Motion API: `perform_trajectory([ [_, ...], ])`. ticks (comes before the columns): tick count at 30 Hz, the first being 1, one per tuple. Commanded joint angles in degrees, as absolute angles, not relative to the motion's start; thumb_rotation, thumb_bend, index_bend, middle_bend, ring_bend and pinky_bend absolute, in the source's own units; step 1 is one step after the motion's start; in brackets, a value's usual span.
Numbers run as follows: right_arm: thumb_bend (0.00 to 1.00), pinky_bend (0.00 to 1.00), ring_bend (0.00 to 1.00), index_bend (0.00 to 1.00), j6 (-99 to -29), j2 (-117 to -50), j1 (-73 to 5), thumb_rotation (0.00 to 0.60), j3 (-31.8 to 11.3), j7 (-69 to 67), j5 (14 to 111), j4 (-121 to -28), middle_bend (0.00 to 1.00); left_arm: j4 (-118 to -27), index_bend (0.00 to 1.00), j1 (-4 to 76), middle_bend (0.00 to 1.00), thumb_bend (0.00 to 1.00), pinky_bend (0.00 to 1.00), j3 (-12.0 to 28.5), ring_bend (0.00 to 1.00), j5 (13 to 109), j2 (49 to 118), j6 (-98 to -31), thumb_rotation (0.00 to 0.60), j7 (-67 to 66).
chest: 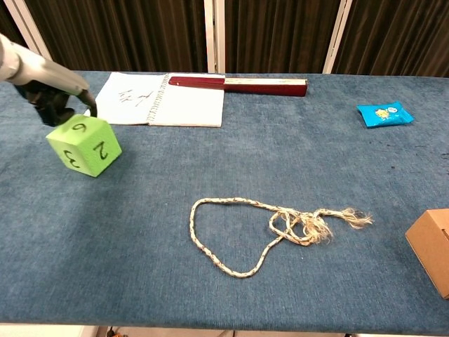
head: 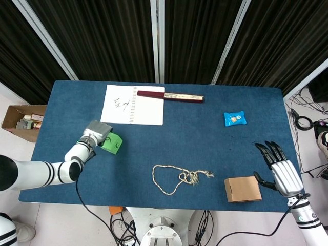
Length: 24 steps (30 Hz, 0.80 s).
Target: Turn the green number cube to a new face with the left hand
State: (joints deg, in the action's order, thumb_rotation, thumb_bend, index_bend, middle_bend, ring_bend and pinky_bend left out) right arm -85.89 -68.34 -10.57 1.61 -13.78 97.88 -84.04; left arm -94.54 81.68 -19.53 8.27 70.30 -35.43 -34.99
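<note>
The green number cube (chest: 83, 145) sits tilted at the table's left, showing 6 on top, 3 and 2 on its near sides; in the head view the cube (head: 111, 144) lies just right of my left hand (head: 96, 134). My left hand (chest: 52, 102) is behind the cube, with fingers curled over its top back edge and holding it tipped. My right hand (head: 279, 171) hovers at the near right corner, fingers spread, holding nothing.
An open notebook (chest: 165, 100) and a long dark-red case (chest: 238, 84) lie at the back. A blue packet (chest: 384, 113) is at the right, a looped rope (chest: 266, 225) in the middle, a cardboard box (head: 242, 188) beside my right hand.
</note>
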Motion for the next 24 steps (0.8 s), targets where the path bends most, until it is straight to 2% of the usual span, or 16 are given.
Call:
perform_trajectory([
  [1,0.3,0.0,0.0,0.02,-85.75,-68.34,-10.69,0.6,1.58,-13.76,97.93,-84.08,0.14,-95.11,0.25,81.13,0.98,0.78,1.0,-20.71,1.0,7.87,69.1,-34.72,0.6,-33.9],
  [7,0.3,0.0,0.0,0.02,-85.37,-68.36,-11.07,0.6,1.53,-13.64,98.11,-84.21,0.14,-96.67,0.26,79.71,0.98,0.78,1.0,-22.09,1.0,9.07,66.68,-33.5,0.6,-31.48],
  [24,0.3,0.0,0.0,0.02,-85.37,-68.19,-11.23,0.6,1.59,-14.0,98.18,-84.15,0.14,-102.06,0.26,77.55,0.98,0.78,1.0,-22.56,1.0,15.85,61.85,-32.24,0.6,-26.92],
])
